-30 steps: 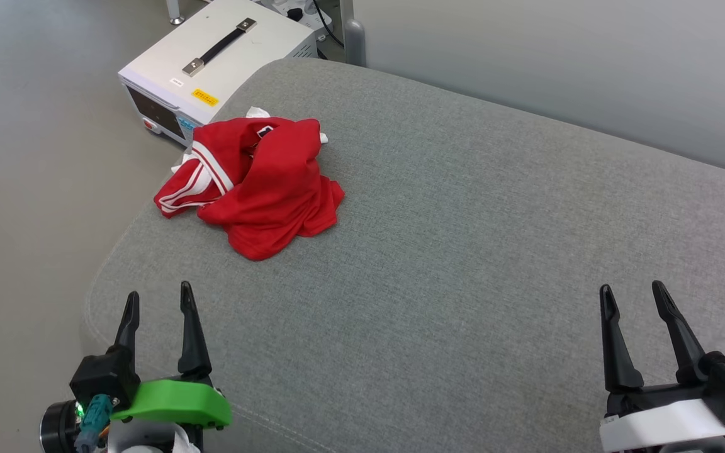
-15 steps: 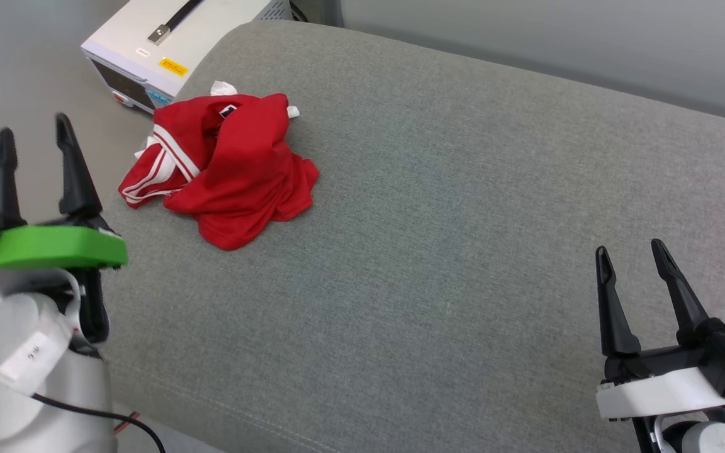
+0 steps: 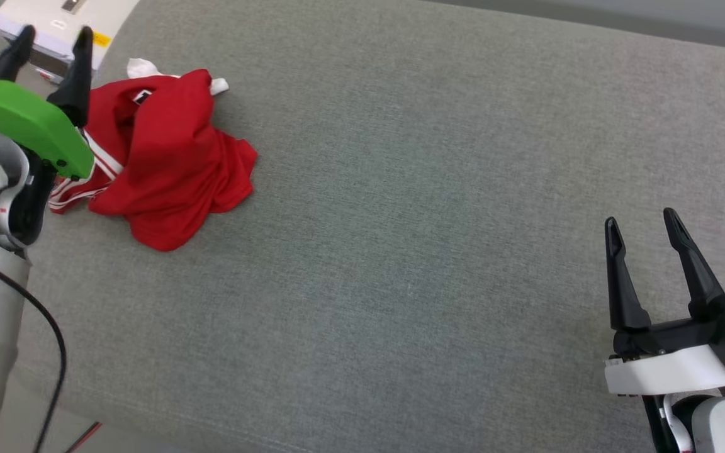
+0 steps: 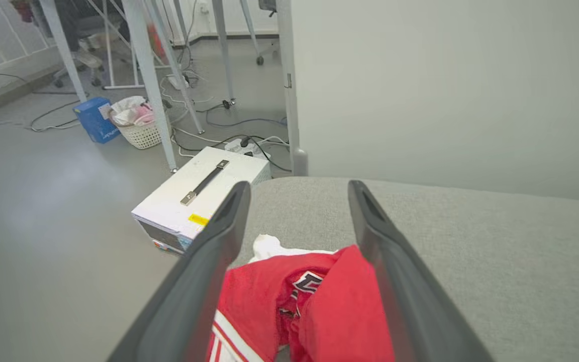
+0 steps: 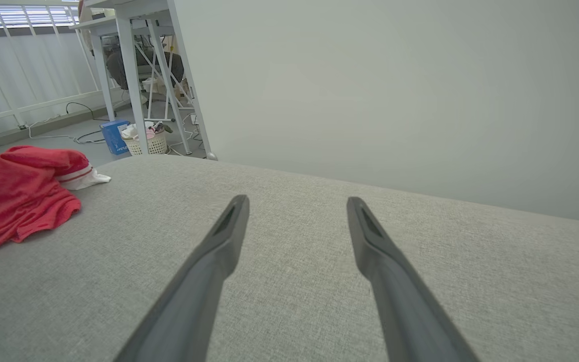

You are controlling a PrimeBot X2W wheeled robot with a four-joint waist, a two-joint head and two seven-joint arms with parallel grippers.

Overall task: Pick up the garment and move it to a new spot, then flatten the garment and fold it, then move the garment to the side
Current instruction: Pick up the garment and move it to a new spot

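The garment (image 3: 161,163), red with white and striped trim, lies crumpled in a heap at the far left of the grey cushioned surface (image 3: 432,220). My left gripper (image 3: 54,34) hovers open at the heap's left edge, fingers pointing past it. In the left wrist view the garment (image 4: 319,311) sits low between the left gripper's (image 4: 297,188) spread fingers, apart from them. My right gripper (image 3: 642,217) stands open at the lower right, far from the cloth. In the right wrist view the garment (image 5: 18,196) lies far left of the right gripper (image 5: 297,201).
A white box with a black handle (image 4: 204,193) stands on the floor just beyond the surface's left end. Table legs, cables and a small basket (image 4: 141,133) sit farther back on the floor. A pale wall (image 5: 395,100) runs behind the surface.
The head camera has swung, shifting the whole scene up and left. My left arm has risen and reached forward to the garment's left edge. The right gripper has moved a little, and the garment lies as before.
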